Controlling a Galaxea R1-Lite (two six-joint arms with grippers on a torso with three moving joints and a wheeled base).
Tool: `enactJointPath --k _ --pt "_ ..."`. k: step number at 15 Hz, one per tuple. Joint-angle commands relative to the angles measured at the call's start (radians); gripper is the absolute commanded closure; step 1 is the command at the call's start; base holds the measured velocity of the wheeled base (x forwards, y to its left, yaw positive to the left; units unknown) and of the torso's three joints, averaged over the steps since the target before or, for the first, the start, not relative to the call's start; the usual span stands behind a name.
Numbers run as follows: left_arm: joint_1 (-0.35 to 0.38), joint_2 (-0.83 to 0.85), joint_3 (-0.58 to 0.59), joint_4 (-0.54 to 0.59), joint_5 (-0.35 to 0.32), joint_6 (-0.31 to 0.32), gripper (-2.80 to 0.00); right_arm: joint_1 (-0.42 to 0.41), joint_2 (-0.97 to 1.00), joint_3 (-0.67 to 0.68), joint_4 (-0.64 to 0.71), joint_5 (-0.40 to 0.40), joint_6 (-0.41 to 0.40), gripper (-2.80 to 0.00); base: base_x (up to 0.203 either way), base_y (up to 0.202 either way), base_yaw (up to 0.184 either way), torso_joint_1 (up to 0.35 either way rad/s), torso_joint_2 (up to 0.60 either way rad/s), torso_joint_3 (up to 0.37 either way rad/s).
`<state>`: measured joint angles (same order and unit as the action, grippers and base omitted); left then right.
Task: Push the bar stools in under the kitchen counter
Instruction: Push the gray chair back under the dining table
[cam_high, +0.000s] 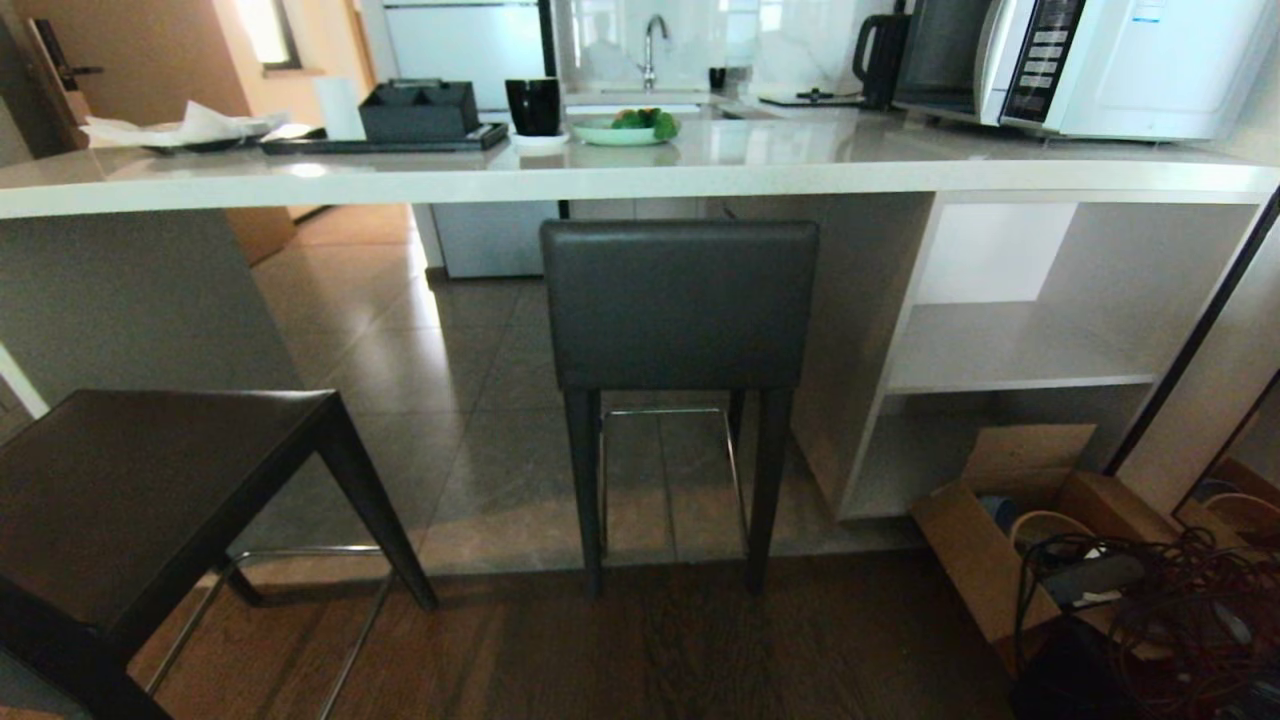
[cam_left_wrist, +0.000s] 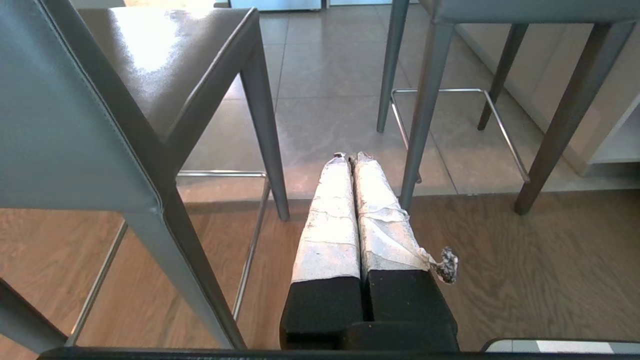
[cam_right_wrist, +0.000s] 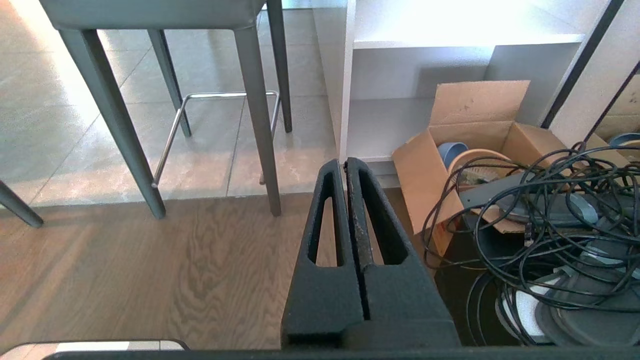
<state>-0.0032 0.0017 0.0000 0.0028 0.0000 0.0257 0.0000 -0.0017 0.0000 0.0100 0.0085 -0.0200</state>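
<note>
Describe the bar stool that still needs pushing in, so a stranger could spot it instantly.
Start at the long pale polished stone kitchen counter. One dark grey leather bar stool stands tucked beneath its edge, beside the open white shelves. The other matching stool stands out on the wood floor at the left, seat fully exposed.

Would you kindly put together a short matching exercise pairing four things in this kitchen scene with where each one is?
Things:
1. far bar stool
2. near bar stool
3. microwave
4. cardboard box

Places:
A. on the floor beside the open shelves
B. on the kitchen counter, right end
C. pulled out, left foreground
D. seat tucked under the counter

Pairs: 1-D, 2-C, 3-B, 4-A
</note>
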Motion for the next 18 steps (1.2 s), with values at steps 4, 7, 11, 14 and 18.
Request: enactJointPath --k 4,7,11,14,18 --pt "0.000 0.003 0.000 0.000 0.000 -0.004 0.00 0.000 0.002 0.000 -0.001 0.001 0.000 0.00 0.004 0.036 -0.003 0.001 0.00 0.002" --pt "0.000 0.003 0.000 0.000 0.002 -0.004 0.00 0.000 0.002 0.000 -0.001 0.001 0.000 0.00 0.001 0.183 0.000 0.001 0.00 0.003" --pt "0.000 0.003 0.000 0.000 0.000 -0.004 0.00 0.000 0.002 0.000 0.001 0.001 0.000 0.00 0.000 0.199 -0.001 0.002 0.00 0.006" --pt "0.000 0.003 0.000 0.000 0.000 -0.004 0.00 -0.001 0.002 0.000 0.000 0.001 0.000 0.00 0.000 0.199 -0.002 0.003 0.00 0.004" --pt "0.000 0.003 0.000 0.000 0.002 -0.004 0.00 -0.002 0.002 0.000 -0.001 0.001 0.000 0.00 0.000 0.199 -0.001 0.001 0.00 0.000"
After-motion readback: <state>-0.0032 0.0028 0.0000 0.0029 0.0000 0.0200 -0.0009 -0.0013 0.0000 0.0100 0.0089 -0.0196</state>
